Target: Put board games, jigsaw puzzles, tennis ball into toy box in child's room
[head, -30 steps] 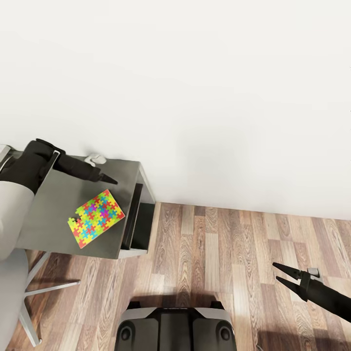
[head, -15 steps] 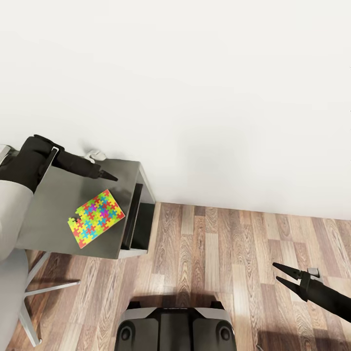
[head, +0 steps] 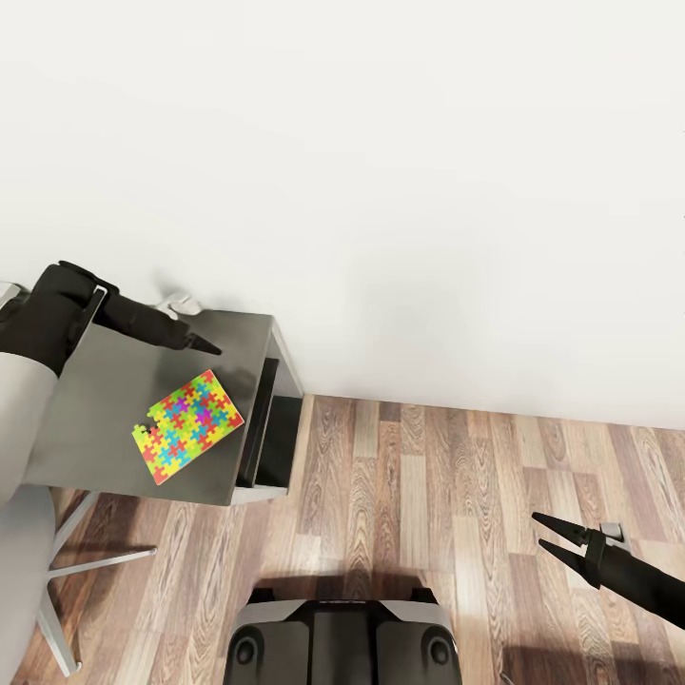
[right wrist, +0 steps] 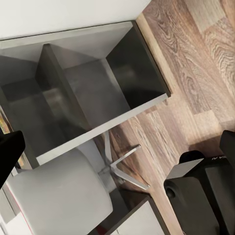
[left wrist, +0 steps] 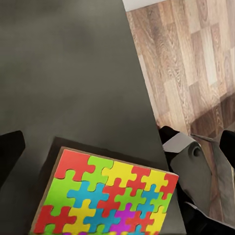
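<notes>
One jigsaw puzzle [head: 187,426], a bright multicoloured mat, lies flat on the dark grey side unit of the table [head: 105,400]. In the left wrist view the jigsaw puzzle [left wrist: 105,198] sits just below the fingers. My left gripper [head: 207,347] hovers over the unit's far part, a little behind the puzzle, open and holding nothing; the left gripper [left wrist: 120,147] has its fingers wide apart. My right gripper [head: 539,531] hangs open over the wood floor at the right, far from the table. The toy box, board games, tennis ball and bed are out of view.
A small white part of my left arm shows against the wall. A white swivel chair [head: 24,571] stands left of the unit, which has open shelves [right wrist: 98,93] on its side. Wood floor [head: 428,495] stretches to the right; my base [head: 342,642] is at the front.
My left arm has drawn back slightly toward the wall and to the left, away from the puzzle. The right arm and the puzzle have not moved.
</notes>
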Motion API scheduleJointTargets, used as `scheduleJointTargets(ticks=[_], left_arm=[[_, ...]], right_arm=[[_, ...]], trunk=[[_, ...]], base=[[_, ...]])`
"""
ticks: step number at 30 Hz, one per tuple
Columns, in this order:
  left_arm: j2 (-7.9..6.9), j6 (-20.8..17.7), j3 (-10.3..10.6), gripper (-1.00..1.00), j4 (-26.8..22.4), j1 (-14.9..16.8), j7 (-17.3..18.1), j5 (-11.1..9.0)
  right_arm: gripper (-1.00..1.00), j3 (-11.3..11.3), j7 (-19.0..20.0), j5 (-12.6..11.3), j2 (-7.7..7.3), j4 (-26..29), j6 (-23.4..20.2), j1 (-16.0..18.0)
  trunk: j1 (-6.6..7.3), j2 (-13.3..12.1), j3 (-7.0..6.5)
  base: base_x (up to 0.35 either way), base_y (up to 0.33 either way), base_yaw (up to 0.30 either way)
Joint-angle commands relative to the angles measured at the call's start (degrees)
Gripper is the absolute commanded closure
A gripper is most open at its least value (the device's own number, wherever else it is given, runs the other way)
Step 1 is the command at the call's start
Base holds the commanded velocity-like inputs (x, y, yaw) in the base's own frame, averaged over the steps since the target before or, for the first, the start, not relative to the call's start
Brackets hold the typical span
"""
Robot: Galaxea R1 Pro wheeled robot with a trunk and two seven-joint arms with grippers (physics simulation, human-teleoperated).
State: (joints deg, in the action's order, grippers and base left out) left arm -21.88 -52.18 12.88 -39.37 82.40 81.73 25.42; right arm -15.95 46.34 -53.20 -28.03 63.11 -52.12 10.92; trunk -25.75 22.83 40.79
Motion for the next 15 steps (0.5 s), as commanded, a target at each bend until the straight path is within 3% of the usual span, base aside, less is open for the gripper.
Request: scheduleJointTargets(ticks=[1, 10, 15], left_arm=[[-0.12, -0.65, 0.1, -1.0, -0.07, 0.04, 0.55, 0.71], [-0.95, -0.94, 0.25, -1.0, -0.15, 0.04, 0.43, 3.11], [-1.07, -1.34, 0.25, -1.0, -0.17, 0.04, -0.02, 6.38]], right_arm=[[-1.0, -0.05, 0.15, 0.03, 0.0, 0.0, -0.26, 0.02], [-1.0, -0.05, 0.15, 0.03, 0.0, -0.1, -0.26, 0.0], [-1.0, -0.05, 0.15, 0.03, 0.0, -0.38, -0.21, 0.01]], trunk=[[-0.03, 0.09, 0.07], [-0.03, 0.09, 0.07], [-0.03, 0.09, 0.07]], base=[[0.0, 0.0, 0.0], [0.0, 0.0, 0.0], [0.0, 0.0, 0.0]])
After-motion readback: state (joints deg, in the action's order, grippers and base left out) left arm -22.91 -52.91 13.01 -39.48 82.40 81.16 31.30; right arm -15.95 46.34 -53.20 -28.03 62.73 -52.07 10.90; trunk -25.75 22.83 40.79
